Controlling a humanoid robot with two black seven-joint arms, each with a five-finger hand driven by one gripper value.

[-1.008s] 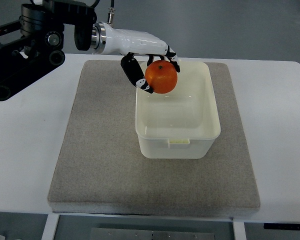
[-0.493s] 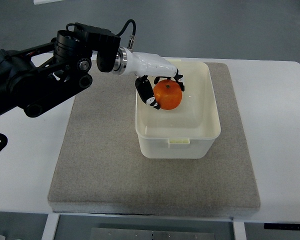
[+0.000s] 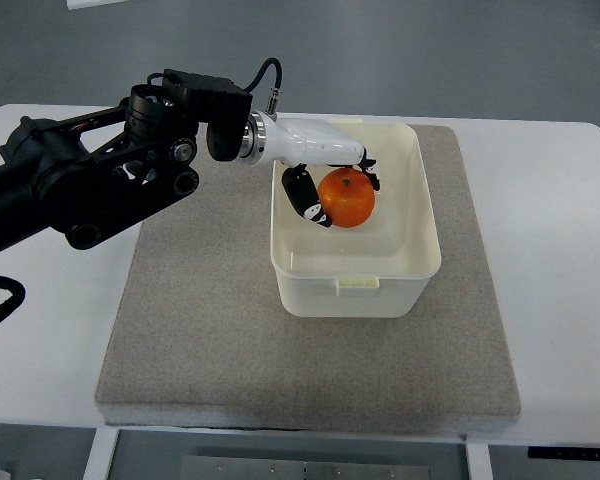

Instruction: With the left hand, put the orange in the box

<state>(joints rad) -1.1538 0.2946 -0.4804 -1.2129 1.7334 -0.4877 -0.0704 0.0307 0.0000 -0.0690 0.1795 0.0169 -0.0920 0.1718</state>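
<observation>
So in the last second the left hand (image 3: 332, 185) dropped down and came forward a fair bit. Before, it was holding the orange (image 3: 346, 197) up over the far-left rim of the box (image 3: 355, 290); now the fruit was sitting well inside the walls, over the far half of the tub. The black arm had swung further into view too.

Going near to far: the front of the grey mat (image 3: 300, 380) was bare, with the white surface (image 3: 50, 330) showing around it. Then came the box with its little front tab, near half empty. Behind that was the orange, with the fingers (image 3: 304, 197) wrapped around it, a dark one on its left side and others hooked over the far side. So the grip hadn't let go yet.

I couldn't tell if the orange was actually touching the box floor or hanging just above it. My guess is the carry was basically done and what was left was opening up and pulling out without knocking the rim. Right hand wasn't visible at all.
</observation>
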